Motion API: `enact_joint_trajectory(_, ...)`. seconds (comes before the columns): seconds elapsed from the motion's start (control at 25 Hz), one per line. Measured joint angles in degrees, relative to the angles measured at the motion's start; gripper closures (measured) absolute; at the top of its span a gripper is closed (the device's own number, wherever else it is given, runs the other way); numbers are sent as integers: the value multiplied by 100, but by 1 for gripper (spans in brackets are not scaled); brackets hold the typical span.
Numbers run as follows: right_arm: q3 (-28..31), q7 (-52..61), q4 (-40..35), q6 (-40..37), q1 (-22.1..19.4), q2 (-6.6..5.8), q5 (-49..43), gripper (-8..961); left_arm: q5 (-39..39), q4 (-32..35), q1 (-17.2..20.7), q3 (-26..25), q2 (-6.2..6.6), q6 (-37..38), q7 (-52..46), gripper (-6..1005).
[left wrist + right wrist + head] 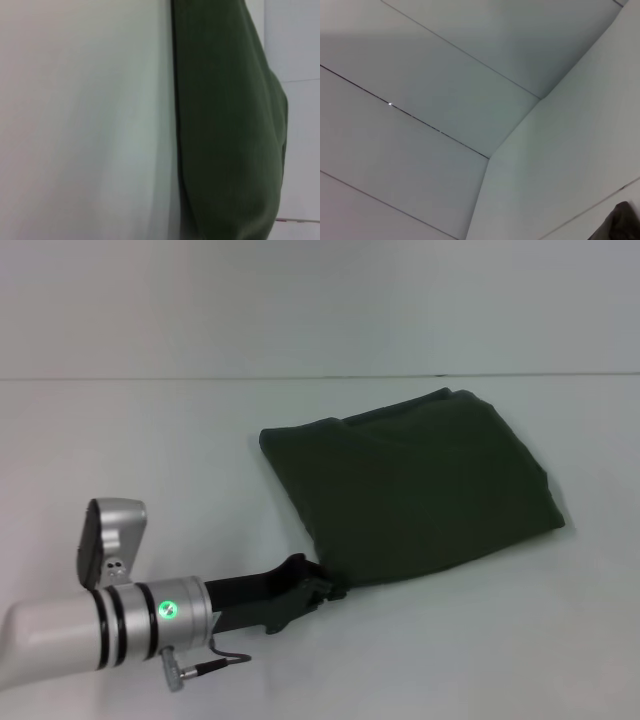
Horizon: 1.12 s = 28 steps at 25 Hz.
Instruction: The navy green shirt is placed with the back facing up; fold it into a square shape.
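The navy green shirt (415, 490) is lying on the white table (150, 460), already folded into a rough, skewed square. The left gripper (325, 590) is touching its nearest corner; whether it is pinching cloth I cannot tell. Squaring up probably means nudging that corner gently without dragging layers. The right gripper is not showing.

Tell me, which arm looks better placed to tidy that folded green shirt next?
Probably the left. Its hand sits right at the near corner of the navy green shirt on the white table. The right arm does not show in the head view.
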Motion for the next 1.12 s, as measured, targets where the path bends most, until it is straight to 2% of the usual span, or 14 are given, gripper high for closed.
enact_joint_trajectory(0.08, 0, 1, 3, 1, 1, 1, 0, 208, 0, 71, 74, -23, 21, 20, 63, 966)
enact_joint_trajectory(0.28, 16, 42, 3, 7, 6, 2, 0, 208, 0, 307, 266, 5, 22, 123, 77, 966)
enact_joint_trajectory(0.48, 17, 57, 71, 27, 39, 3, 0, 209, 1, 766, 681, -32, 58, 375, -23, 967)
enact_joint_trajectory(0.72, 17, 77, 141, 14, 75, 21, 0, 209, -7, 1017, 1126, -193, 336, 691, -132, 967)
enact_joint_trajectory(0.84, 9, 119, 150, 12, 87, 41, 0, 209, -10, 1033, 1222, -286, 435, 818, -132, 967)
enact_joint_trajectory(0.92, -12, 121, 151, 11, 104, 51, 0, 209, 25, 1036, 1240, -307, 477, 858, -132, 966)
enact_joint_trajectory(1.12, -38, 123, 151, 42, 145, 68, -16, 209, 81, 1039, 1267, -278, 487, 945, -110, 956)
